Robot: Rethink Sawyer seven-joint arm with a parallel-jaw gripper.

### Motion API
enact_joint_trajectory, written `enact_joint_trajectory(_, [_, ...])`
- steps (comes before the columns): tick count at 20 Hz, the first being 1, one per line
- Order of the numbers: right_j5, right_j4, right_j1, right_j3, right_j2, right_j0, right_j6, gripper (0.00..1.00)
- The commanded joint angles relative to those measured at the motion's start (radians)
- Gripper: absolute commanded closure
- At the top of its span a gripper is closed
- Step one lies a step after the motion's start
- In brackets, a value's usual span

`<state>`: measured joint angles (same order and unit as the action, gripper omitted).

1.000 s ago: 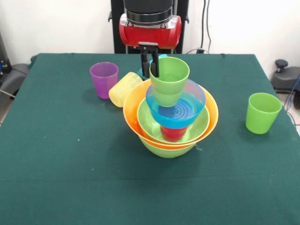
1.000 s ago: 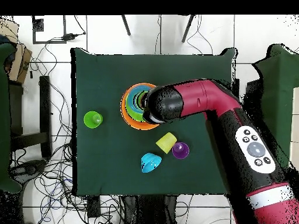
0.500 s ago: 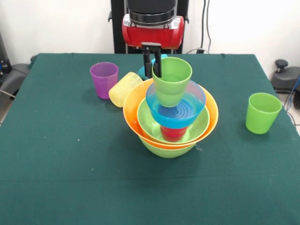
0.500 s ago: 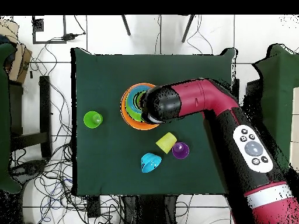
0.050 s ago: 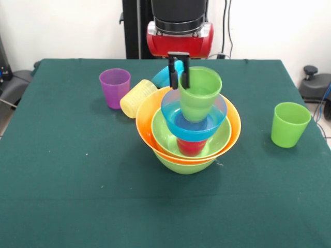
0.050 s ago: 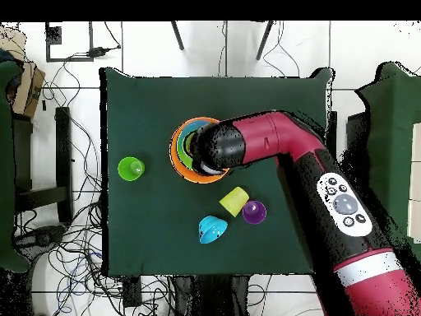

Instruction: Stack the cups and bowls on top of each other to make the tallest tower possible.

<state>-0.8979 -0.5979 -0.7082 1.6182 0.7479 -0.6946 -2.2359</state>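
tower [image 5: 189, 139] parts sit nested near the middle of the green surface [image 5: 77, 196]: a lime green bowl at the bottom [image 5: 183, 164], the large orange bowl [image 5: 147, 121] in it, a second lime green bowl [image 5: 161, 135] inside that, and a red cup [image 5: 190, 146] standing in the centre. on the red cup rests a blue bowl [image 5: 199, 126], tilted slightly. the overhead view shows the same pile [image 6: 182, 156] as coloured rings, partly covered by the arm.

red and black arm [image 6: 279, 148] reaches over the pile in the overhead view; in the front view its red wrist [image 5: 179, 41] hangs just behind and above the stack. the gripper [image 5: 179, 77] has its dark fingers [image 5: 184, 72] closed on the left rim of a light green cup [image 5: 200, 95], one finger seeming to sit inside the rim and one outside. this cup is upright or nearly so, its base down inside the blue bowl; whether it touches the bowl's floor i cannot tell.

second blue bowl [image 5: 166, 75] lies tipped behind the pile, largely hidden by it. ribbed pale yellow cup [image 5: 137, 98] lies on its side, just beside the orange bowl's rim. purple cup [image 5: 115, 88] stands upright next to the yellow one. other light green cup [image 5: 289, 124] stands alone, well apart, toward the surface's edge.
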Motion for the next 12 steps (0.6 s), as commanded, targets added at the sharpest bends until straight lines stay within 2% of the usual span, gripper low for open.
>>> enact_joint_trajectory(1, [0.04, -0.074, 0.022, -0.025, -0.022, 0.029, 0.167, 0.0])
enact_joint_trajectory(5, [0.03, -0.068, 0.014, -0.038, -0.011, 0.022, 0.19, 0.0])
enact_joint_trajectory(12, [0.03, -0.062, -0.028, 0.005, -0.016, 0.017, 0.171, 0.0])
